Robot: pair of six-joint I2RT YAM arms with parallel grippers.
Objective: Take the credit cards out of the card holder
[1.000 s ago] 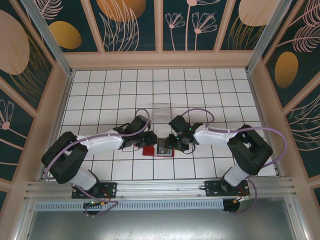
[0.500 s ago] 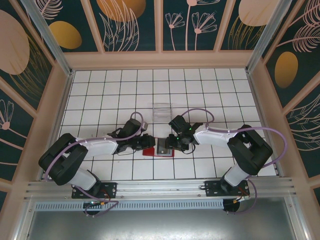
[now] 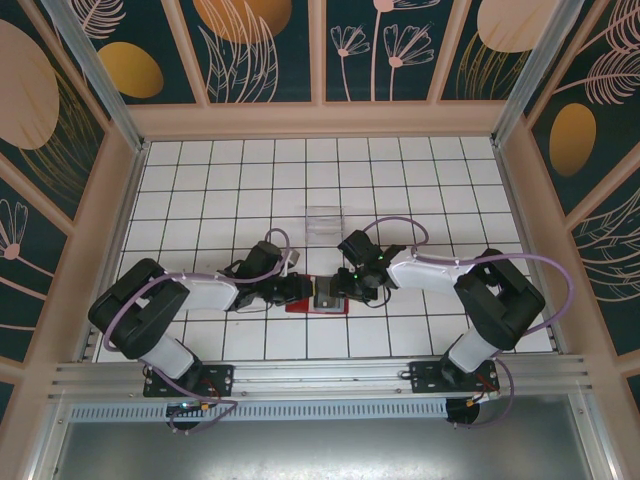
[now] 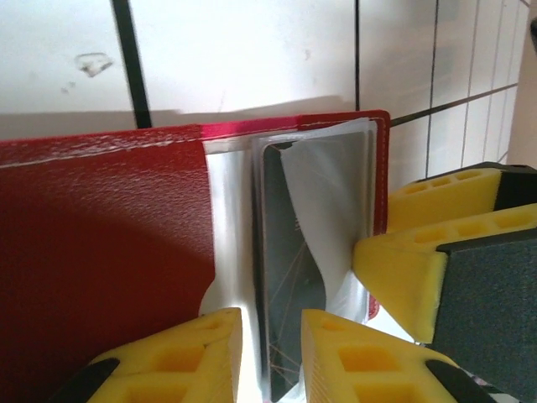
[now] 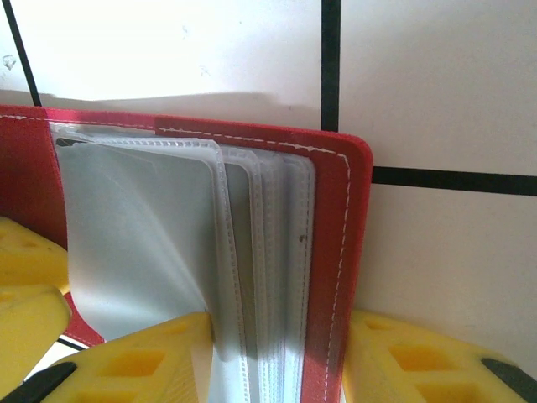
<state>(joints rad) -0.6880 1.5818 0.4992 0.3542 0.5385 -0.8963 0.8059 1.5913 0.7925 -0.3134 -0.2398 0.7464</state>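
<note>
The left gripper (image 4: 270,336) sits at the bottom of its wrist view. Its two yellow fingers (image 4: 180,357) are a narrow gap apart, one on each side of a clear sleeve holding a dark credit card (image 4: 281,269). I cannot tell whether they press on it. The credit card runs up from between the fingers toward the middle of the frame, inside the open card holder (image 4: 101,252). The holder's red cover takes up the left half of that view. At the right edge, a yellow finger of the other arm touches the loose flap of the sleeve.

The right gripper (image 5: 277,348), at the bottom of its own view, is clamped on the far leaf of the card holder. One finger is against the stack of clear sleeves (image 5: 134,227), and the other is against the outside of the red cover at the lower right. The sleeves fan out leftward from the cover's stitched edge.

From above, the two grippers meet tip to tip just below the centre of the frame. The red card holder lies between them on the white tiled worktop (image 3: 230,180). A clear plastic box (image 3: 323,220) stands above them in the frame, apart from both grippers and the holder.
</note>
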